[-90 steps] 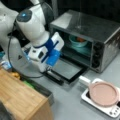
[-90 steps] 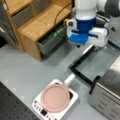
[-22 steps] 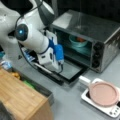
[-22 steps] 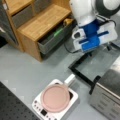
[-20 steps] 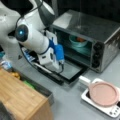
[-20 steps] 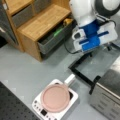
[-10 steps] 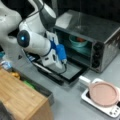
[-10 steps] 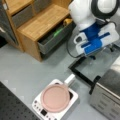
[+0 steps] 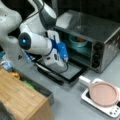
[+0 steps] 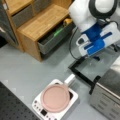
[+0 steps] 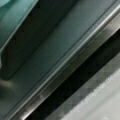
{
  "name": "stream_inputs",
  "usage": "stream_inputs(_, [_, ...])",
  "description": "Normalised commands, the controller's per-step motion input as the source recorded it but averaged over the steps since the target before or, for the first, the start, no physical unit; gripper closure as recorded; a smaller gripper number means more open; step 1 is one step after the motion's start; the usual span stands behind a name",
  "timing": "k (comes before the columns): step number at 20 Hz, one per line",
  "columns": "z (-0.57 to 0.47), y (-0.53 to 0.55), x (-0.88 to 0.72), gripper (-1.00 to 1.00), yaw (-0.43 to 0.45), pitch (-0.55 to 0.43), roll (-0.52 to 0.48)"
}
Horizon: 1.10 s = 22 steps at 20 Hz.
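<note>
Teal bowl sits inside the open toaster oven; pincer at its mouth, fully open

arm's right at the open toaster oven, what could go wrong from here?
1. The gripper hangs just above the open black glass oven door; a low move could strike it.
2. The teal bowl sits inside the silver toaster oven, so reach room looks tight and the wrist may clip the frame.
3. The pink round pan on the white hob has its handle pointing toward the door; a swing could knock it.
</note>
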Motion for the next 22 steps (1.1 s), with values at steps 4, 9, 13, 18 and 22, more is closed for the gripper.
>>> stream_inputs(4, [-0.11, 0.13, 0.10, -1.00, 0.020, -0.067, 0.208])
stream_inputs(9, [-0.16, 0.13, 0.10, -1.00, 0.012, -0.102, 0.166])
stream_inputs(13, [-0.12, 0.09, 0.10, -1.00, -0.007, -0.115, 0.102])
stream_inputs(18, [-0.09, 0.10, 0.10, -1.00, -0.040, -0.125, 0.045])
stream_inputs(22, [-0.06, 0.09, 0.06, -1.00, -0.051, -0.136, 0.012])
